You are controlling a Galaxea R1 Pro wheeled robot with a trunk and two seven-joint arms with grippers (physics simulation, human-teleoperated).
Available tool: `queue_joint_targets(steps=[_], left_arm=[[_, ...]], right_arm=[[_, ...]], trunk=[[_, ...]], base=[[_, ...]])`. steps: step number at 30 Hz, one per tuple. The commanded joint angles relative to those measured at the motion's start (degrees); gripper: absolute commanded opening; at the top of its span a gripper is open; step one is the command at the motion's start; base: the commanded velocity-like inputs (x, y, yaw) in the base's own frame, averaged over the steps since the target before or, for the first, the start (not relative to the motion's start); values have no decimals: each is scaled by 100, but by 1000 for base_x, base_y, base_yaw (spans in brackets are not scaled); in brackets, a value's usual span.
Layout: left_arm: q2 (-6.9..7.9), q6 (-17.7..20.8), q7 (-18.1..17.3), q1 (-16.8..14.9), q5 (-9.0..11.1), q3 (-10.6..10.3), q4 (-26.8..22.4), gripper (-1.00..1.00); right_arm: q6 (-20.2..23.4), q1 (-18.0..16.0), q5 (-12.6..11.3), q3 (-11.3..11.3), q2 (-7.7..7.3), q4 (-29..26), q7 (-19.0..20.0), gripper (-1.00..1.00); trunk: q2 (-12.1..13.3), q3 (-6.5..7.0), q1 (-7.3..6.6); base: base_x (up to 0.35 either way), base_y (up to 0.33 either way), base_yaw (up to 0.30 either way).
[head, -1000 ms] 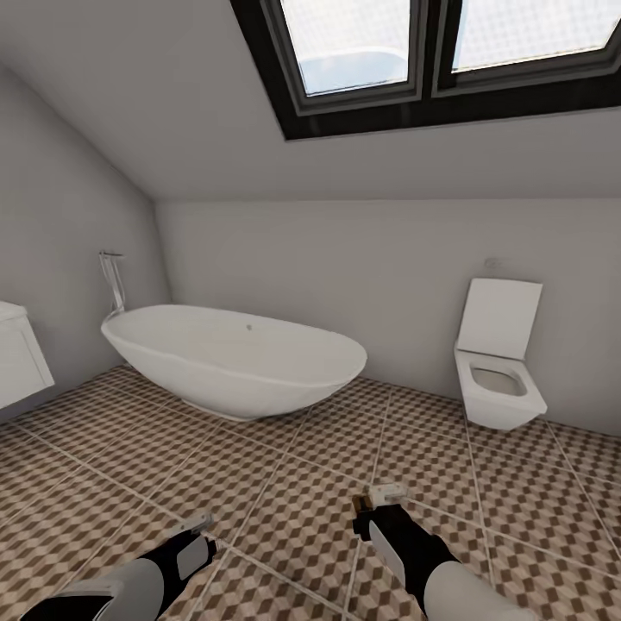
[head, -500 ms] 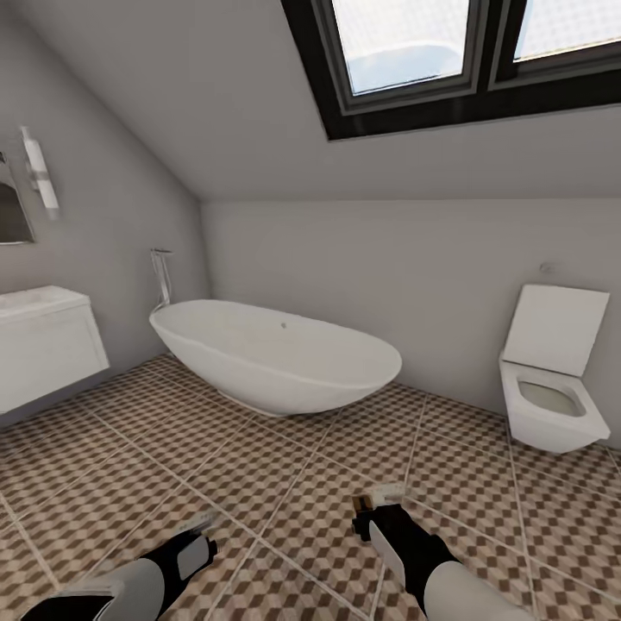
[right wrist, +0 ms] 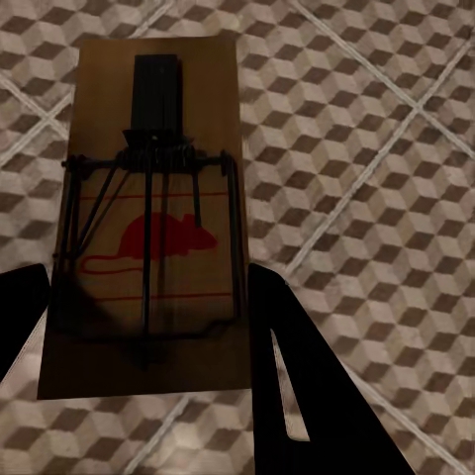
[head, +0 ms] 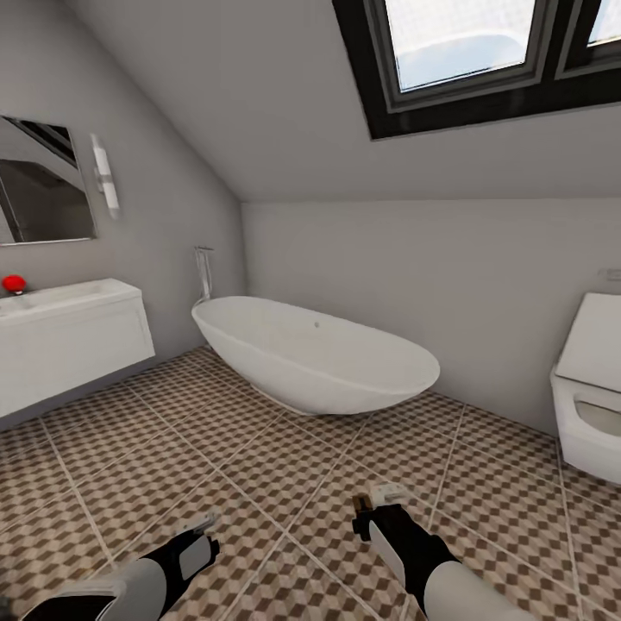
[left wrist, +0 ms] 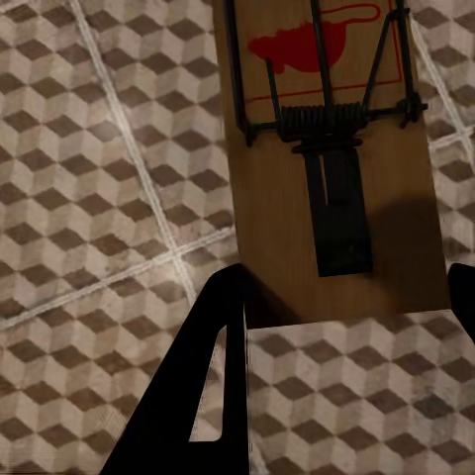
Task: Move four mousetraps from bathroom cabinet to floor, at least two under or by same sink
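Carrying one mousetrap each, the left gripper pinches the left mousetrap and the right gripper pinches the right mousetrap, both low in frame over the bathroom floor. The sink sits at centre left. Judged mid-delivery: next, approach the sink and set both down beside it.

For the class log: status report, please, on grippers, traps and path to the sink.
Left gripper shut on a mousetrap. Right gripper shut on another mousetrap. Sink ahead left. Tiled floor between, bathtub off to the side.
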Motion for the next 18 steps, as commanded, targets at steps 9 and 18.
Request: queue_joint_targets(steps=[9, 18], left_arm=[[18, 27, 17, -5, -15, 10, -3, -100], [31, 27, 16, -5, -9, 16, -3, -100]], right_arm=[[38, -2, -72, 47, -14, -12, -22, -100], [44, -2, -72, 47, -15, -12, -20, -100]], trunk=[[-3, -6, 0], [-3, -6, 0]], base=[[140, 0, 60], [316, 0, 1]])
